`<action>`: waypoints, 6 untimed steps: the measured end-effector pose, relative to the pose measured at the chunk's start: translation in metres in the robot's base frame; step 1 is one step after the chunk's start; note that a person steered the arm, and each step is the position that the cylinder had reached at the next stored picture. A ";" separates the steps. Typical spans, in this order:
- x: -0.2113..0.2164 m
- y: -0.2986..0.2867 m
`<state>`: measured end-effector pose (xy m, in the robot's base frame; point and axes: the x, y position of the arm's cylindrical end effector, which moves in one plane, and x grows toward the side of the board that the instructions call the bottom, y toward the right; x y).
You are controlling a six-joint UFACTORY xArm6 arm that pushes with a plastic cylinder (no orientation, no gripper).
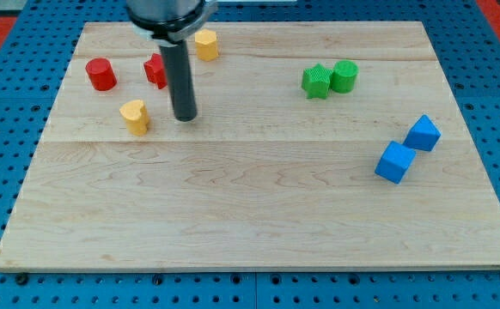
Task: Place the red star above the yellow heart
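Note:
The red star point(155, 69) lies near the view's top left, partly hidden behind my rod. The yellow heart point(135, 116) lies just below it and slightly to the view's left. My tip point(185, 117) rests on the board to the right of the yellow heart, about a block's width away, and below and right of the red star. It touches neither block as far as I can see.
A red cylinder point(100, 74) sits left of the star. A yellow hexagonal block point(205, 44) sits at the top. A green star point(316, 81) and green cylinder point(344, 76) sit upper right. Two blue blocks point(423, 133) point(394, 162) sit at the right. The wooden board point(250, 215) ends at blue pegboard.

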<state>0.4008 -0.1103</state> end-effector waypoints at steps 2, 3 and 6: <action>-0.011 -0.039; -0.027 0.055; -0.132 -0.002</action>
